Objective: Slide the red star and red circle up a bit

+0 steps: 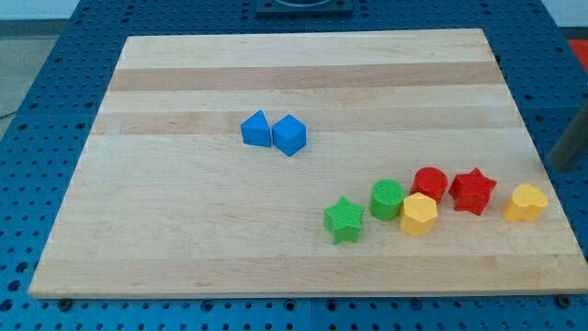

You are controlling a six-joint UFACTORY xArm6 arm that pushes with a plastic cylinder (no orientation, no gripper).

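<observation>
The red circle (430, 184) and the red star (473, 190) sit side by side on the wooden board (276, 74), at the lower right. The red circle touches the yellow hexagon (419, 213) just below it. A dark, blurred rod enters at the view's right edge; my tip (557, 167) is off the board's right edge. It is to the right of the red star and slightly above it, above the yellow heart-like block (525, 202). It touches no block.
A green circle (388, 199) sits left of the red circle, and a green star (344, 219) lies further left. A blue triangle-like block (256, 129) and a blue cube (289, 135) sit together near the board's middle. Blue perforated table surrounds the board.
</observation>
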